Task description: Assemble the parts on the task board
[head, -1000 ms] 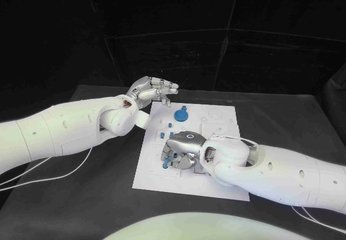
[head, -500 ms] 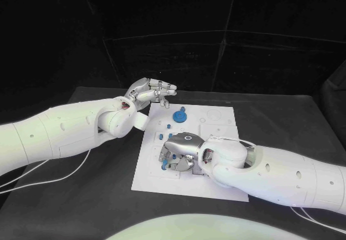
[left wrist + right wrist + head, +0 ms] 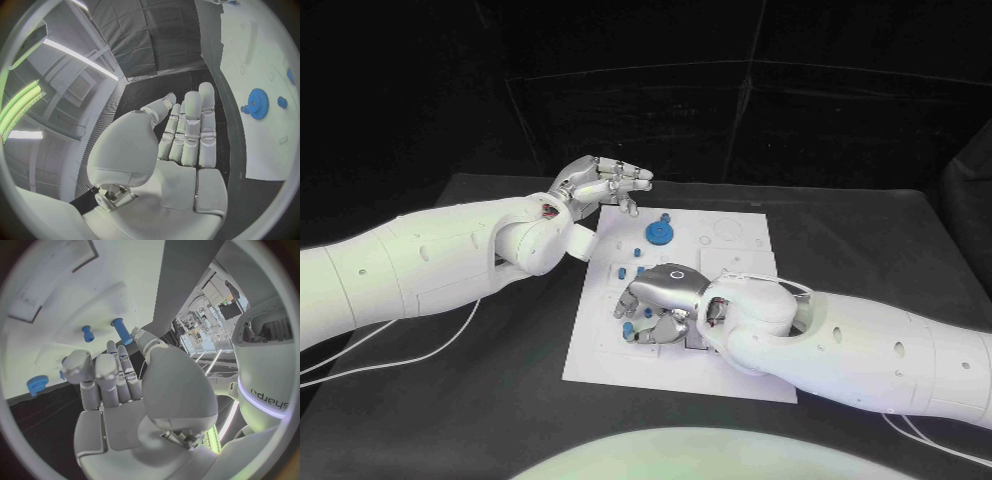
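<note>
The white task board (image 3: pixel 733 262) lies in the middle of the black table. A blue gear (image 3: pixel 659 232) sits near its far edge, with small blue pegs (image 3: pixel 640 270) closer to me. My right hand (image 3: pixel 664 297) hovers low over the board's left middle, fingers pointing down among blue parts (image 3: pixel 629 325). In the right wrist view the right hand (image 3: pixel 119 390) has bent fingers and an empty palm, with a blue peg (image 3: pixel 121 331), a smaller peg (image 3: pixel 87 333) and a knurled blue piece (image 3: pixel 36 385) lying beyond. My left hand (image 3: pixel 600 185) is raised off the board's far left corner, fingers extended and empty; the left wrist view also shows the gear (image 3: pixel 257 103).
Black table (image 3: pixel 877 230) surrounds the board, with free room on the right and at the back. White cables (image 3: pixel 401 355) trail on the table under my left arm. Dark curtains close off the back.
My right hand has edged slightly toward the board's left side, staying low over the blue parts. The left hand has hardly moved.
</note>
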Robot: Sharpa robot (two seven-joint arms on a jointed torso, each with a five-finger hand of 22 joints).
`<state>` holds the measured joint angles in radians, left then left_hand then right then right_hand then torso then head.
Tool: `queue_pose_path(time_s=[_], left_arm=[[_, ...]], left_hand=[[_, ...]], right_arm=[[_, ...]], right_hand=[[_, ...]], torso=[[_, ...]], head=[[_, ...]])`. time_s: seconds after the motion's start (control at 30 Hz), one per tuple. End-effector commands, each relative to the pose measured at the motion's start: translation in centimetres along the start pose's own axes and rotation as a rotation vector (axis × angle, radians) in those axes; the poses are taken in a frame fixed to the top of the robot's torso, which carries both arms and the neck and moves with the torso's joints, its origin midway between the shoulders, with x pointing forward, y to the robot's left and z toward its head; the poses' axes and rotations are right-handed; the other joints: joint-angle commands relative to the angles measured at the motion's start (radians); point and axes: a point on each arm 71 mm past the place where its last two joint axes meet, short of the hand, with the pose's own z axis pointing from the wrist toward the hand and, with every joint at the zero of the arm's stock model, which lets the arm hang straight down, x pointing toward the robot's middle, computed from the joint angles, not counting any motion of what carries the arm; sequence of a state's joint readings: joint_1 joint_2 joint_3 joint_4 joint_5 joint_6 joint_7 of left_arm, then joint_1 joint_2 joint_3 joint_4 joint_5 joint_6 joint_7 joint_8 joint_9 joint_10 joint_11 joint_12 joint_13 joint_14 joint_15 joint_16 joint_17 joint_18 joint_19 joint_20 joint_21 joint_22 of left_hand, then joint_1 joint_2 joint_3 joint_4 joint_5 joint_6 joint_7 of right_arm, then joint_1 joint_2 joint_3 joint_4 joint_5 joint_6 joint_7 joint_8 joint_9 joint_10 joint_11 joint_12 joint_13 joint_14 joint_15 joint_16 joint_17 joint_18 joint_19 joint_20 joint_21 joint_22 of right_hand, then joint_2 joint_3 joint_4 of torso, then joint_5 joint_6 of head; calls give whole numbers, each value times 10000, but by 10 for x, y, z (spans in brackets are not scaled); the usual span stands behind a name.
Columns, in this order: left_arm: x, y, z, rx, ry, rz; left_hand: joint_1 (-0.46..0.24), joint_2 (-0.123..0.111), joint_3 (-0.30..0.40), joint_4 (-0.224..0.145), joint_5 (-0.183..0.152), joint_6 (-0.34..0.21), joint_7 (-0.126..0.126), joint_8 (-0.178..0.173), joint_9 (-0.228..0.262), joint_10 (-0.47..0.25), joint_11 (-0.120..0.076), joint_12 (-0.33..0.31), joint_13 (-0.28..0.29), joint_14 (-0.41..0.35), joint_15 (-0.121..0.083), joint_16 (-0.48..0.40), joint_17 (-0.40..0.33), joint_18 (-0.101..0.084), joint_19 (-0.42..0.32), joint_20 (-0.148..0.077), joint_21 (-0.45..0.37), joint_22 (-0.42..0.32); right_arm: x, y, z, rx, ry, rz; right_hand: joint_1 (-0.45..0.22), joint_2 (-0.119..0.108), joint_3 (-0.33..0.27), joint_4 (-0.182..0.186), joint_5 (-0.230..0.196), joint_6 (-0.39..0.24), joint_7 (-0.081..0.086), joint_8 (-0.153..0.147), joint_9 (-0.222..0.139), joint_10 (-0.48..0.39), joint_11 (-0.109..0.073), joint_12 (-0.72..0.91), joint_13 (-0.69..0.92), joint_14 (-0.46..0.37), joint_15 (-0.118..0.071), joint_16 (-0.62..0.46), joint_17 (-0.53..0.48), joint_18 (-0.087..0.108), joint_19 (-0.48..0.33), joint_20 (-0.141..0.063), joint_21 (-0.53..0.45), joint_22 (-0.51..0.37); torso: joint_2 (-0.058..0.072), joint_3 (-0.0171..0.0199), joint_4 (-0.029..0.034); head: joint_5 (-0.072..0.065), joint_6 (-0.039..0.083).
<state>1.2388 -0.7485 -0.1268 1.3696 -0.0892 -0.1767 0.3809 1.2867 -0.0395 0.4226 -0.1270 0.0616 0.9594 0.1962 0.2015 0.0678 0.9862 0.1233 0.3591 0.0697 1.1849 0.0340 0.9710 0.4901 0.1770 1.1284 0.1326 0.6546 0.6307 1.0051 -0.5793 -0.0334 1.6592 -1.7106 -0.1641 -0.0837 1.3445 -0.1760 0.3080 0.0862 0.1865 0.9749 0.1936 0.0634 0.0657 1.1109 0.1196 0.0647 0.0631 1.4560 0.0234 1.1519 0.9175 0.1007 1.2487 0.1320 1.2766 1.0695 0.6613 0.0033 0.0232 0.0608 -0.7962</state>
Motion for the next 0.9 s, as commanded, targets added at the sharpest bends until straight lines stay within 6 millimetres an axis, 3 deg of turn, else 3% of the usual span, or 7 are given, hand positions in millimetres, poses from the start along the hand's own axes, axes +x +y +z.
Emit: queue_pose_path(time_s=[0.03,0.33,0.47,0.57,0.73,0.87,0.9], left_arm=[[1,-1,0,47,82,-67],[-1,-1,-1,46,39,-54],[-2,-1,-1,39,10,-45],[-3,-1,-1,34,-15,-37],[-5,-1,-2,16,-62,-19],[-6,0,-3,5,-89,-10],[-7,0,-3,4,-91,-9]], left_hand=[[-78,-18,54,20,49,-74,5,47,10,-69,-3,61,0,-72,-11,45,-7,62,-78,-15,-63,-12],[-91,-28,64,19,50,-101,10,48,6,-93,2,65,-3,-76,-8,49,-15,61,-81,-13,-64,-16],[-91,-28,64,19,50,-101,10,48,6,-93,2,65,-3,-76,-8,49,-15,61,-81,-13,-64,-16],[-91,-28,64,19,50,-101,10,48,6,-93,2,65,-3,-76,-8,49,-15,61,-81,-13,-64,-16],[-97,-30,68,20,50,-110,13,49,5,-102,4,66,-4,-78,-6,50,-18,61,-82,-12,-64,-18],[-97,-30,68,20,50,-110,13,49,5,-102,4,66,-4,-78,-6,50,-18,61,-82,-12,-64,-18],[-97,-30,68,20,50,-110,13,49,5,-102,4,66,-4,-78,-6,50,-18,61,-82,-12,-64,-18]], right_arm=[[-5,2,-2,-240,-577,199],[-19,-9,-33,-140,-2053,1167],[-33,-35,-67,1380,-2246,2376],[-42,-55,-90,2742,-2096,2837],[-47,-78,-126,4500,-1903,3370],[-48,-91,-150,5475,-1820,3446],[-48,-94,-155,5723,-1777,3424]], right_hand=[[-108,-14,-270,18,68,-181,50,-11,-5,-135,57,51,5,0,98,-45,-80,114,-103,58,-90,-85],[281,402,-1974,80,398,-487,159,182,67,-922,186,230,35,-296,216,-813,-1166,359,-821,194,-977,-1323],[127,724,-2227,302,369,37,-254,413,132,1141,-315,1384,459,172,-121,209,205,72,216,-30,-25,101],[-205,687,-2547,577,366,346,-620,582,173,2411,-715,2279,1045,399,-493,848,1013,-131,892,-398,650,1069],[-688,756,-3202,1159,960,605,-847,875,232,2827,-972,3735,2455,494,-719,1428,1749,-295,1342,-682,1167,1835],[-673,890,-3723,1518,1004,813,-1004,1349,438,2953,-1096,7136,6243,561,-823,1964,2514,-395,1588,-791,1480,2332],[-474,1128,-3943,1663,1088,631,-992,1570,590,2635,-1127,8346,7709,546,-871,2104,2694,-408,1611,-830,1550,2434]], torso=[[1,5,-1],[-22,21,-35],[-71,-18,-66],[-105,-16,-122],[-132,-2,-217],[-161,6,-288],[-172,6,-302]], head=[[3,-3],[-260,112],[-425,142],[-567,149],[-714,223],[-779,231],[-792,221]])
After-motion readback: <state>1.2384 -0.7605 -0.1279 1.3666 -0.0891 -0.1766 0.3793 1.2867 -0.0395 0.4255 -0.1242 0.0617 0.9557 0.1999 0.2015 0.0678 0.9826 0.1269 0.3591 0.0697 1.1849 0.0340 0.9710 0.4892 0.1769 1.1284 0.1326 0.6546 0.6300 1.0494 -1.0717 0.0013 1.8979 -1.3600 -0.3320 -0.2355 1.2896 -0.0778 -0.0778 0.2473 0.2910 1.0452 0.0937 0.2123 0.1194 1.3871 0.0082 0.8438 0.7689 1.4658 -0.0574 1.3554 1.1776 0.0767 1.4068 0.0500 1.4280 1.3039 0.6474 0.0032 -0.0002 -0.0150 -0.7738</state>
